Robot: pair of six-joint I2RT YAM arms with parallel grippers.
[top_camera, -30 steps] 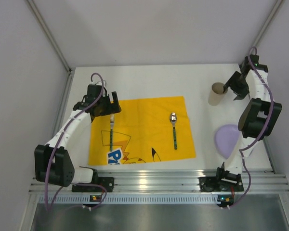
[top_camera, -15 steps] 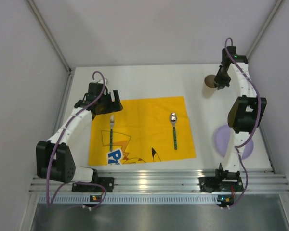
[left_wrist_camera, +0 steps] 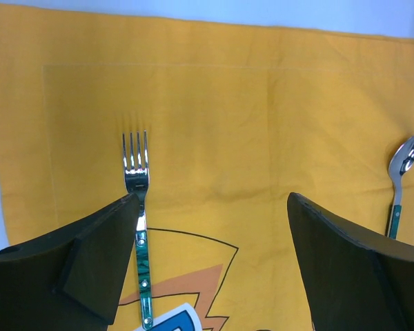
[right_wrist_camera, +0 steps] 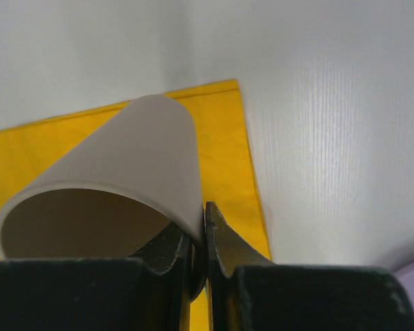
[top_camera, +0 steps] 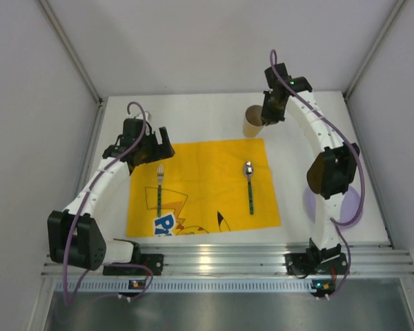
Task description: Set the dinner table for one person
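Note:
On the white dinner table (top_camera: 193, 117) lies a yellow placemat (top_camera: 203, 179) with a fork (top_camera: 159, 186) on its left and a spoon (top_camera: 249, 181) on its right. My right gripper (top_camera: 269, 116) is shut on the rim of a tan paper cup (top_camera: 253, 121), just beyond the placemat's far right corner. In the right wrist view one finger is inside the cup (right_wrist_camera: 124, 165) and one outside, with the gripper (right_wrist_camera: 204, 207) pinching the wall. My left gripper (top_camera: 152, 148) hovers open over the fork's tines. The left wrist view shows the fork (left_wrist_camera: 136, 172) beside its left finger, with the gripper (left_wrist_camera: 214, 200) holding nothing.
A lilac plate (top_camera: 359, 203) sits on the table at the right, partly hidden by the right arm. Grey walls with metal posts close in the back and both sides. An aluminium rail (top_camera: 221, 258) runs along the near edge.
The right gripper has shut on the cup and swung it left from the back right corner to just behind the placemat's far right corner. The left arm has barely moved.

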